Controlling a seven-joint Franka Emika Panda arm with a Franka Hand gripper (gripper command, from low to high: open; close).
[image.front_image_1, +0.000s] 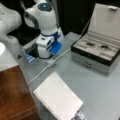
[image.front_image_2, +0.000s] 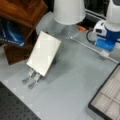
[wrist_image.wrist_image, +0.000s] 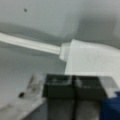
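Observation:
My gripper (image.front_image_1: 50, 55) hangs low over the grey table at a front view's upper left, its dark-tipped fingers pointing down. It also shows in a front view at the right (image.front_image_2: 104, 48). Just in front of it lies a white plug block (image.front_image_1: 51, 62) on a thin white cable (image.front_image_1: 37, 73). In the wrist view the two dark pads (wrist_image.wrist_image: 60, 86) sit pressed together with nothing between them. The white plug block (wrist_image.wrist_image: 90, 58) lies just beyond them, and the cable (wrist_image.wrist_image: 30, 45) runs off to the left.
An open grey jewellery box (image.front_image_1: 96, 53) with raised lid stands at the right. A white spiral notebook (image.front_image_1: 57, 97) leans near the front, propped up (image.front_image_2: 43, 52). Brown wooden furniture (image.front_image_1: 13, 92) is at the left. A white lampshade (image.front_image_2: 68, 10) is behind the cable.

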